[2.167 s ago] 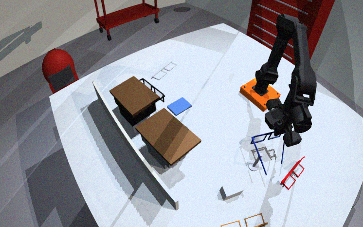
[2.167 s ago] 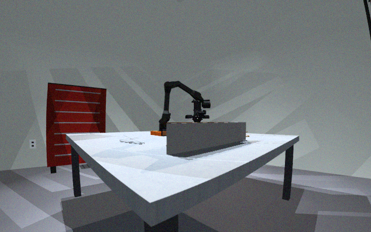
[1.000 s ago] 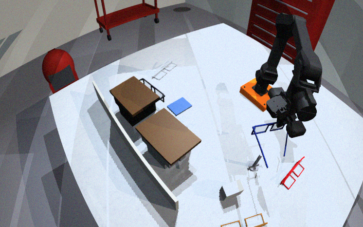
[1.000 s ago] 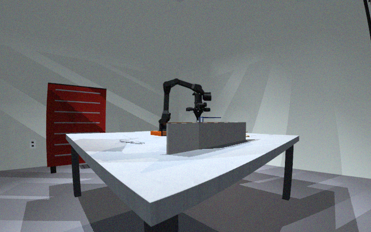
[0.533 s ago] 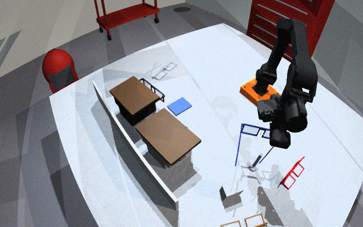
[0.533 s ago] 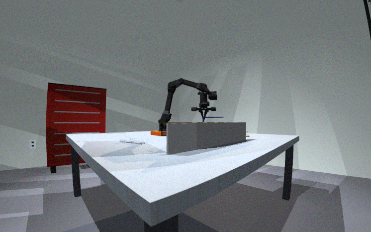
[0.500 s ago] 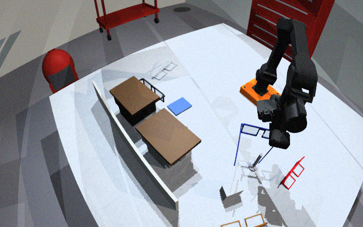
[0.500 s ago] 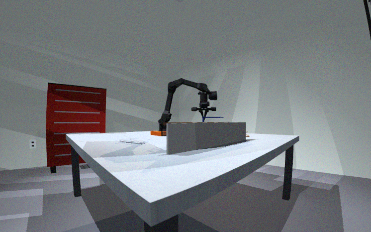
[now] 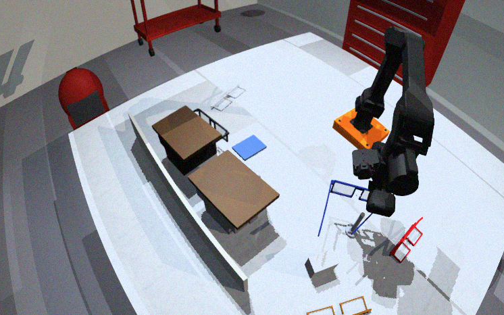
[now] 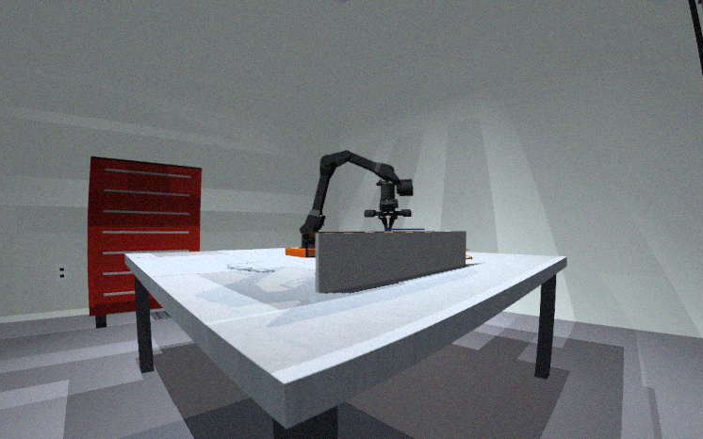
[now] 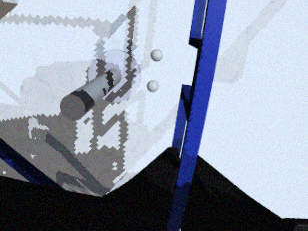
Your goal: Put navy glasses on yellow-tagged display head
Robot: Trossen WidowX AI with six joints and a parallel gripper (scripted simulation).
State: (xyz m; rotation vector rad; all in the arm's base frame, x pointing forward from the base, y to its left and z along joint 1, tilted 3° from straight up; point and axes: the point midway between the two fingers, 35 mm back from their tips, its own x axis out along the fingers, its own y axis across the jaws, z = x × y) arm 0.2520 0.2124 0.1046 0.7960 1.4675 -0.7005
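The navy glasses (image 9: 325,207) (image 11: 206,74) hang in the air, front bar up, with both temples unfolded. My gripper (image 10: 388,226) (image 11: 178,158) is shut on the front of the navy glasses, past the bridge; in the top view the hand hides the fingertips. A thin blue line of the glasses shows beside the fingertips in the exterior view. Two brown-topped stands (image 9: 187,130) (image 9: 232,187) are to the left of the glasses in the top view. Black glasses (image 9: 213,121) are at the farther stand. The heads' faces and the yellow tag cannot be made out.
A grey wall (image 9: 226,259) (image 10: 386,261) runs to the left of the stands in the top view. A grey post (image 9: 357,222) (image 11: 75,106) stands below the held glasses. Red glasses (image 9: 407,235), orange glasses (image 9: 369,310), a grey block (image 9: 324,276) and a blue plate (image 9: 248,147) are on the table.
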